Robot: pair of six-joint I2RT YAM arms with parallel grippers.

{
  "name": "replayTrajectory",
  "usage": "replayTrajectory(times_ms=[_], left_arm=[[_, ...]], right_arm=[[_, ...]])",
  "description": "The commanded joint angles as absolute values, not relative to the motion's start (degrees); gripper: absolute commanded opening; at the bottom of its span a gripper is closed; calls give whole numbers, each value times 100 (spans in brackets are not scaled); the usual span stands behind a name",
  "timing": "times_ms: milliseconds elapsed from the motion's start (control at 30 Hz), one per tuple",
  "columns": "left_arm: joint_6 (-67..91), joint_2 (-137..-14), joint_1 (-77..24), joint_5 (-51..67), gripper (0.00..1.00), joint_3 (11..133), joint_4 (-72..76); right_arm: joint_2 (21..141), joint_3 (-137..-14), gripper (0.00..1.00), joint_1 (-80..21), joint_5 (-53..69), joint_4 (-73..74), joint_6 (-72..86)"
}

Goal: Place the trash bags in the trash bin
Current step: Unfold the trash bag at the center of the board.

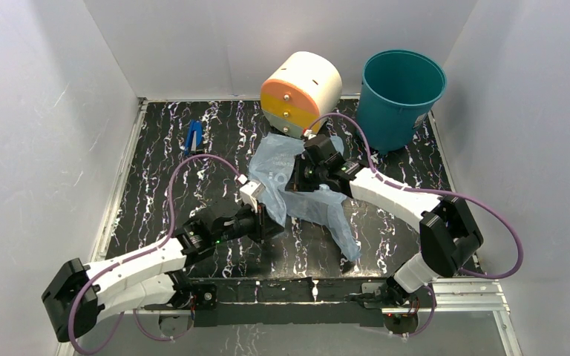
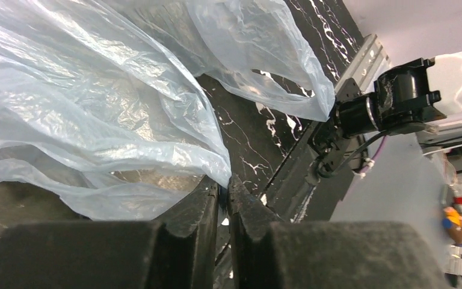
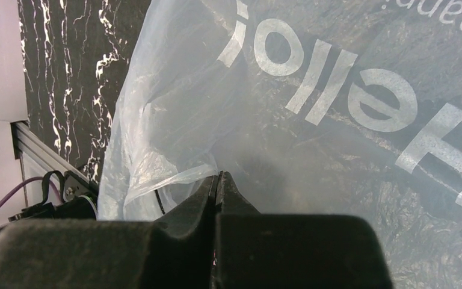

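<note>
bag: middle of table | drum: just behind bag | bin: right of drum, back right corner | small thing: back left, well apart from bag

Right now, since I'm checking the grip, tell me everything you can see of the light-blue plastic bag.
The bag is thin, crinkly, translucent light-blue film with white lettering. It spreads crumpled over the black table, close to the cream-and-orange drum, outside the teal bin. The left gripper and right gripper are each shut on a fold of it.
</note>
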State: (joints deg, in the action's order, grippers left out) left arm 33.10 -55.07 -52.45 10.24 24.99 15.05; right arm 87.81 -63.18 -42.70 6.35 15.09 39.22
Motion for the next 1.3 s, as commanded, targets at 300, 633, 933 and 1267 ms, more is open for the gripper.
replayTrajectory(times_ms=[300,633,933,1267], left_arm=[[2896,-4893,-5273,378,9,2930,701],[2818,-5194,-5273,614,9,3100,895],[2933,-5093,-5273,773,9,2992,1021],[3035,-4751,-5273,442,47,2777,1101]], right_arm=[[6901,-5452,78,-4099,772,1231,4332],[6752,-4000,67,-4101,2690,-1399,6388],[7619,-4172,52,-4104,3169,-2193,6738],[7978,-3958,4,-4103,3268,-3350,7602]])
